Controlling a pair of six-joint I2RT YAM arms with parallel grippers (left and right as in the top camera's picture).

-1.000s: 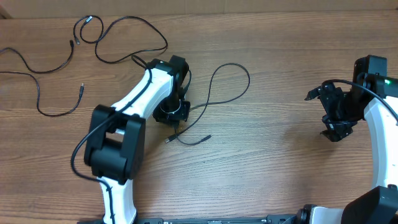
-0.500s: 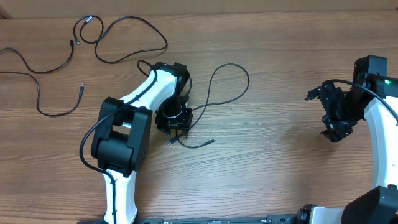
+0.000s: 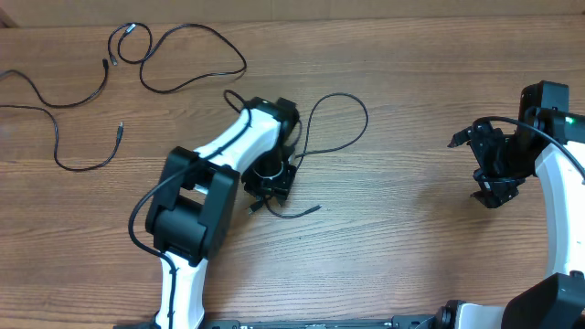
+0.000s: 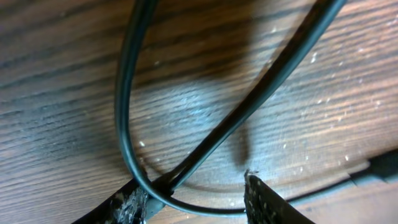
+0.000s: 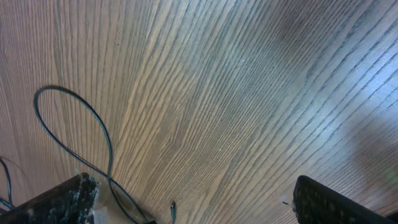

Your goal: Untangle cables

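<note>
A thin black cable (image 3: 340, 99) lies in a loop in the middle of the table, its plug end (image 3: 316, 209) pointing right. My left gripper (image 3: 270, 181) is low over where the loop's strands cross. In the left wrist view the cable (image 4: 249, 102) crosses itself beside the left finger, with one strand running between the parted fingers (image 4: 264, 202). The left gripper (image 4: 196, 202) is open around the cable. My right gripper (image 3: 494, 192) hovers open and empty at the far right. The right wrist view shows the same loop (image 5: 102, 134) from a distance.
Two separate black cables lie at the back left: one looped (image 3: 187, 57), one long strand (image 3: 57, 123) with a plug end. The left arm's body (image 3: 187, 206) stretches diagonally over the table's left centre. Bare wood lies between the grippers.
My left gripper has moved to the right along the table. The cable's lower strands and plug end have shifted right with it. The right arm has not moved.
</note>
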